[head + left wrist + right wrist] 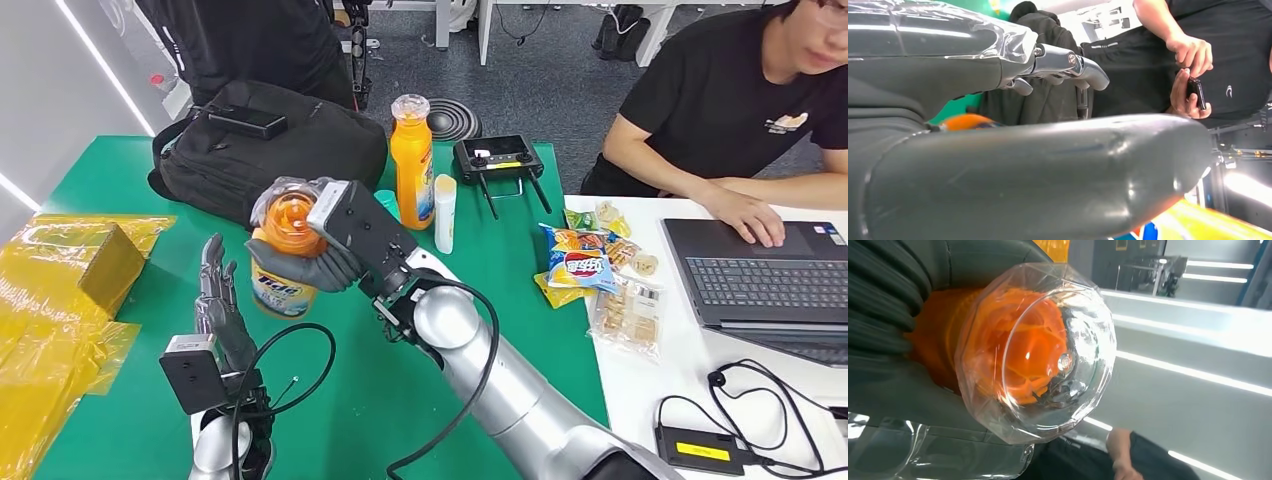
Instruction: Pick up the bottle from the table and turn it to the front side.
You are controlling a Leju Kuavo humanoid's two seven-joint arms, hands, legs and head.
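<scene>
An orange bottle [284,285] with a clear plastic cap and a yellow-blue label hangs tilted above the green table [350,400], its cap toward me. My right hand [318,262] grips it around the neck and upper body. In the right wrist view the clear cap [1040,352] is close to the camera, and the hand's grey fingers [883,300] wrap the orange body behind it. My left hand [221,300] stands just left of the bottle with its fingers straight and apart, holding nothing. The left wrist view has its thick thumb [1048,175], fingers [1068,65] and a sliver of the orange bottle [968,121].
A second orange bottle [412,160] stands upright behind, beside a white tube [445,212]. A black backpack [265,150] and a controller [498,160] lie at the back. Yellow bags [60,300] cover the left. Snack packets [590,270], a laptop [770,280] and a seated person [740,110] are at the right.
</scene>
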